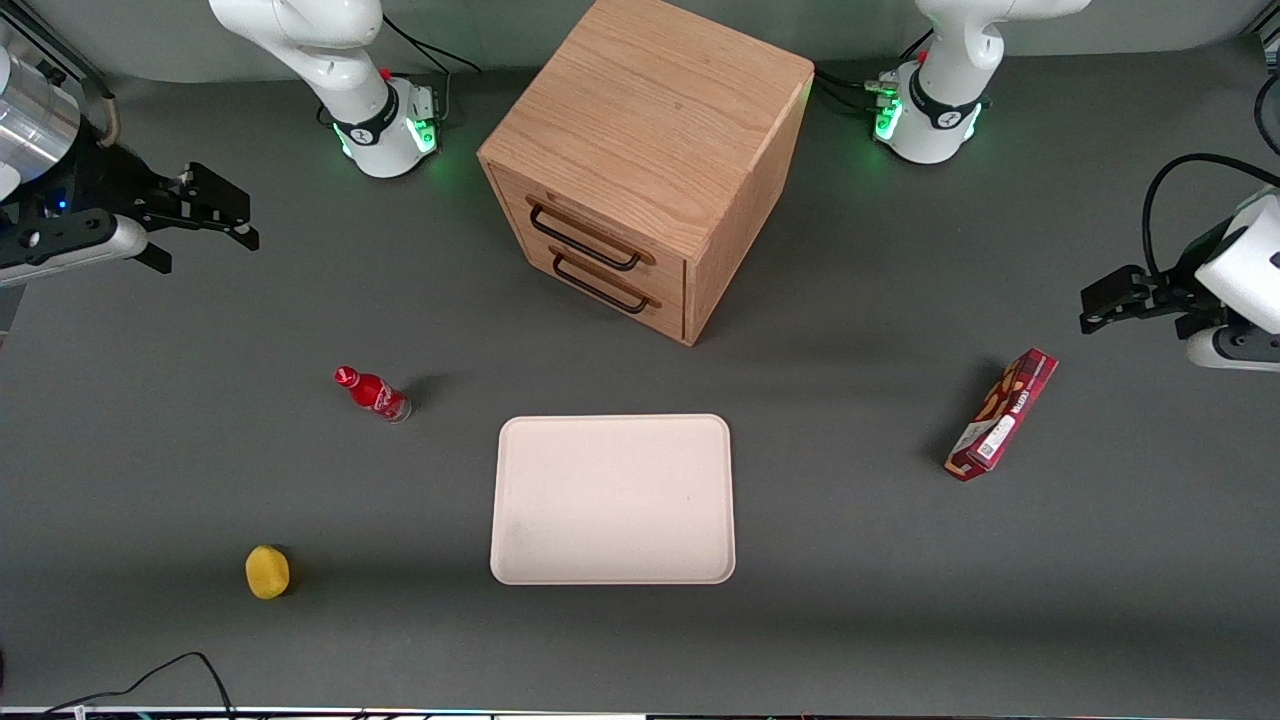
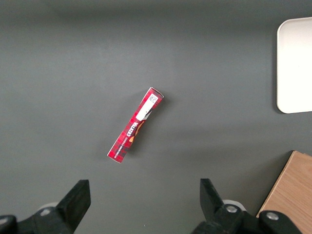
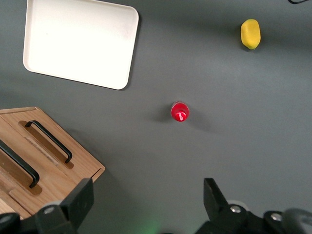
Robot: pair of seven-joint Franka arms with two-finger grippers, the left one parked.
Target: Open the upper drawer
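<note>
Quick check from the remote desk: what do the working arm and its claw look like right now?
The working arm has smooth white rounded links, a black band near its base and green lights glowing there. Black cables run from the base. Its wrist carries a silver cylinder. The claw is matte black with two angular fingers, open, hovering at the working arm's end of the table.

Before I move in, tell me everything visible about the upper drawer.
The upper drawer is the topmost of two matching fronts on the cube-shaped wooden cabinet. It looks like light oak and carries a thin black bar handle running across a shallow recess. It is fully shut, flush with the lower drawer beneath. The cabinet stands upright, farther from the front camera than the white tray. Nothing touches the drawer; the gripper hangs open, well away toward the working arm's end.
</note>
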